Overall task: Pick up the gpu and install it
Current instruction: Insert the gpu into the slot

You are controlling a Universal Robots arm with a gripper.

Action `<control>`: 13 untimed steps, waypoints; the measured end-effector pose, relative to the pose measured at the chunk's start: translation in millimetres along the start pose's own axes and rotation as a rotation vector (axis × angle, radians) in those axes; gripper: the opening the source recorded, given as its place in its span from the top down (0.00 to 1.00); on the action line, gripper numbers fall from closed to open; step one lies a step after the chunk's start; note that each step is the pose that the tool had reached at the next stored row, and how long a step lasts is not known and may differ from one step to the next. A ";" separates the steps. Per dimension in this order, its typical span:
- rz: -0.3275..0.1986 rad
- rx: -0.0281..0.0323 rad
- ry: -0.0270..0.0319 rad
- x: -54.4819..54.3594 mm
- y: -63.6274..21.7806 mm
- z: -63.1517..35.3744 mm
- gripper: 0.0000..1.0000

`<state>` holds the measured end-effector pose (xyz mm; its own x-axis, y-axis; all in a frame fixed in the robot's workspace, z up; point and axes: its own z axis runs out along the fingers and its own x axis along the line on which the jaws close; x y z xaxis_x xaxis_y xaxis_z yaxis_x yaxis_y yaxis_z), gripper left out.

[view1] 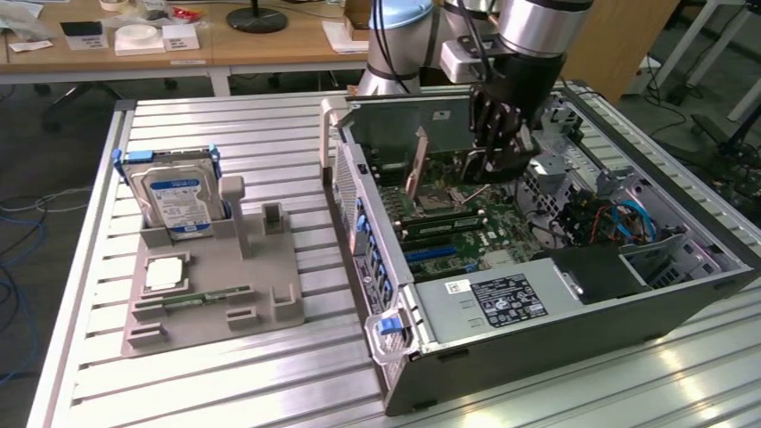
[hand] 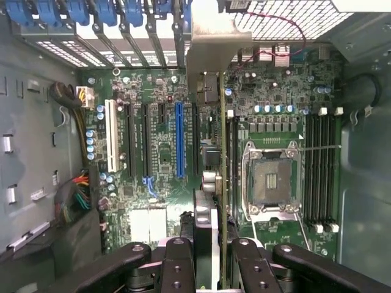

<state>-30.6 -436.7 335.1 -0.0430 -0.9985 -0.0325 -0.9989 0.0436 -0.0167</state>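
We see the gripper (hand: pixel 214 259) closed on the gpu (hand: pixel 211 183), its black fingers (hand: pixel 178 262) pressing either side of the card's near edge, so the card stands on edge between them. From the wrist, the gpu runs straight away from the gripper over the motherboard (hand: pixel 159 152), its silver end bracket (hand: pixel 211 43) still short of the rear slot openings of the case. The card's lower edge is not yet seated in a slot. Just to one side of the held card lies the blue expansion slot (hand: pixel 179 140); on the other side sits the empty processor socket (hand: pixel 272 183), with the memory slots (hand: pixel 321 171) beyond that.

In the exterior view the gripper (view1: pixel 497 165) is lowered inside the open computer case (view1: pixel 571 348), which lies on the ribbed tabletop (view1: pixel 238 392). Well apart from the gripper, toward the exterior view's left, a grey parts holder (view1: pixel 267 276) carries a hard drive (view1: pixel 178 201) standing upright.
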 end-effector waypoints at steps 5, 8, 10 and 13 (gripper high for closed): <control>0.000 0.0001 0.0002 0.4 1.3 9.1 0.72; 0.000 0.0001 0.0002 0.6 3.7 12.3 0.72; 0.000 0.0000 0.0007 0.8 4.8 13.2 0.72; 0.000 0.0001 0.0004 3.1 5.6 14.4 0.72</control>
<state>-36.0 -439.0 320.5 -0.0432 -0.9986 -0.0321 -0.9989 0.0437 -0.0168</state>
